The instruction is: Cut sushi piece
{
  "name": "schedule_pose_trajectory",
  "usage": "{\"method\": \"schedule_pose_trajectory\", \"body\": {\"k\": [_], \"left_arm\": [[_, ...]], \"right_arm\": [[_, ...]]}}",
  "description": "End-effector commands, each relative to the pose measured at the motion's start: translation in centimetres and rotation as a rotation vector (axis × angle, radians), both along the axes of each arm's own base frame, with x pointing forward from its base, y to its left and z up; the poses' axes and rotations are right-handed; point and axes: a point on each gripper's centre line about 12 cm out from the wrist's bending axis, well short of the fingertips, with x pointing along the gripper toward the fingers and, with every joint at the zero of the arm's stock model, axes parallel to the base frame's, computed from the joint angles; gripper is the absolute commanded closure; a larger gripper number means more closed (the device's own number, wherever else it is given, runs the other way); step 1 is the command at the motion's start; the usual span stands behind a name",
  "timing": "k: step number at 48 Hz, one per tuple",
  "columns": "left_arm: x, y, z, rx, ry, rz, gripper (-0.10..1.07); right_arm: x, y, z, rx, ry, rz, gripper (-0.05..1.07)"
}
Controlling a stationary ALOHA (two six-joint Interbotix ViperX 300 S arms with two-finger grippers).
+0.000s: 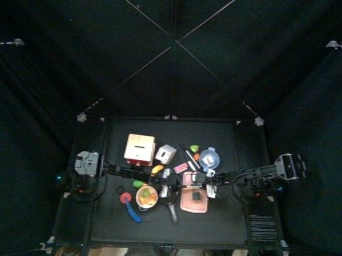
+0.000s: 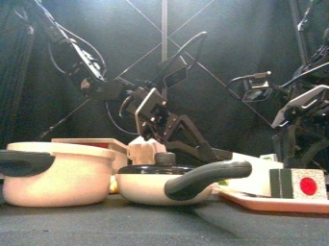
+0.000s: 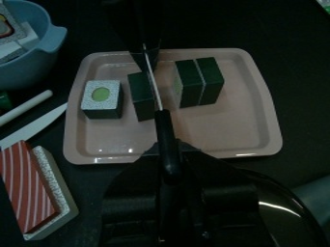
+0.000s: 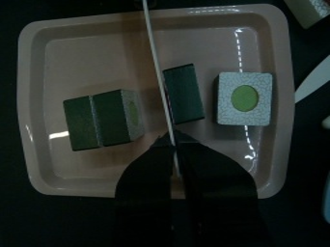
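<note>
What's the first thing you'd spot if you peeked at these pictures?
Probably the pink tray holding green toy sushi pieces, with one piece lying cut face up. A thin knife blade runs across the tray between the pieces. At the table's front stand a cream pot and a pan with a black handle.

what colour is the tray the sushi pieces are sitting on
Pale pink tray; clearest in the right wrist view.

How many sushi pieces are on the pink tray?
4 on the pink tray: the cucumber-faced piece at one end, a slice by the knife, two blocks beyond.
</note>
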Motion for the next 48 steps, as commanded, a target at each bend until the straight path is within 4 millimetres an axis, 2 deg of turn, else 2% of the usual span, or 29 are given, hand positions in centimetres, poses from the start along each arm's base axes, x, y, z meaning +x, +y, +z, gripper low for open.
{"method": "schedule_pose_trajectory", "body": {"k": [1,7,16,21,27,48], "left_arm": [[0.6,-0.3,2.0,0.003,-0.055,-0.013,0.56],[0.7,-0.3,2.5,0.003,-0.067,-0.013,0.56],[0.5,-0.8,4.4,0.001,-0.107,-0.023,0.56],[0.4,-1.7,5.5,0.005,-0.132,-0.047,0.56],[0.3,-3.0,5.6,0.006,-0.134,-0.077,0.56],[0.0,-5.0,3.7,0.005,-0.092,-0.122,0.56]], "right_arm": [[0.4,-0.4,0.8,-0.001,-0.028,-0.014,0.72],[0.5,-0.3,1.3,0.001,-0.031,-0.011,0.72],[0.7,-0.1,3.8,0.004,-0.077,0.001,0.72],[0.5,0.3,5.5,0.005,-0.122,0.017,0.72],[-0.2,1.3,6.6,0.015,-0.157,0.049,0.72],[-0.7,2.9,5.4,0.076,-0.117,0.062,0.72]]}}
